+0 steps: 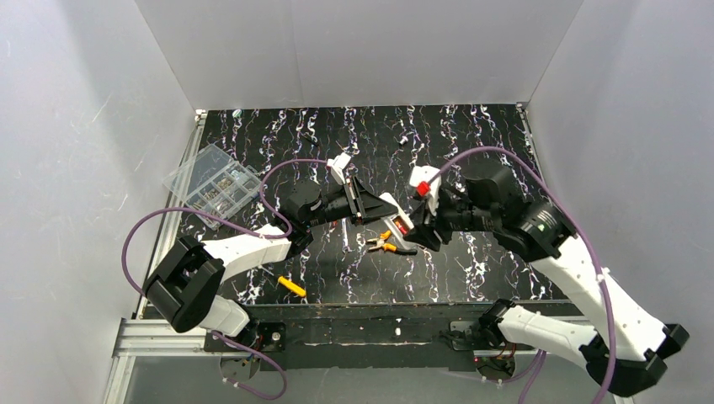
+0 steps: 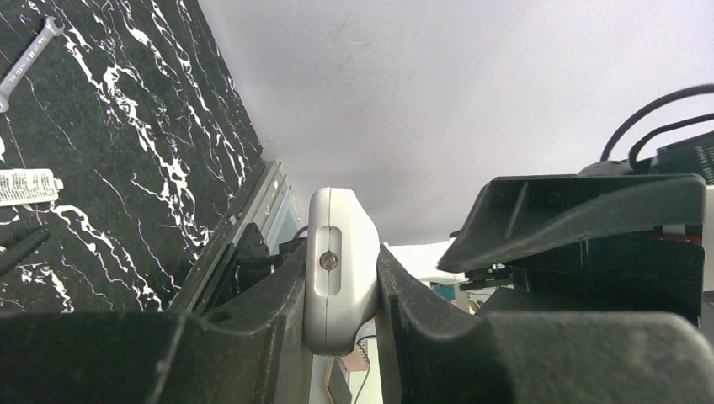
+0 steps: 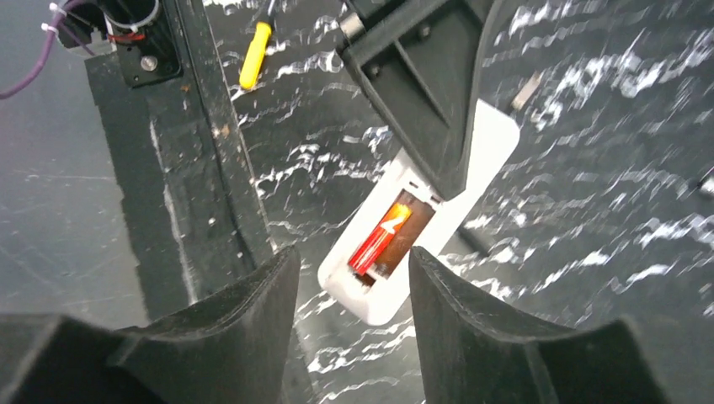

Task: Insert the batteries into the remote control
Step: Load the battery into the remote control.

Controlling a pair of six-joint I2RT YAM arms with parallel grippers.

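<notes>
Handling here turns on small, light, hard-shelled parts. The remote control [image 3: 492, 139] is held up off the table [image 1: 471, 151], out above its middle, clamped front to back in the left tool [image 2: 339, 259]. The black fingers press on the front and back faces, and the left wrist view shows the rounded end of the handset squeezed between them. Its back faces the right arm with the recess open. One of the batteries [image 3: 379, 240], red-orange, lies in the recess along one side. The slot beside it looks dark, and whether a second cell sits there cannot be told. The right tool [image 3: 352, 259] hovers just short of the recess with its jaws apart and nothing between them.

The handset is probably stiff but smooth, so a grip on the front and back faces, as now, should hold it without covering the recess. Squeezing too hard could flex the thin shell walls. A battery is a slick cylinder that rolls and is likely to squirt out of a pinch. It is best taken across its barrel at mid-length, leaving both ends free for the contacts. Orange-handled pliers [image 1: 383, 245] lie on the table just below the handset.
</notes>
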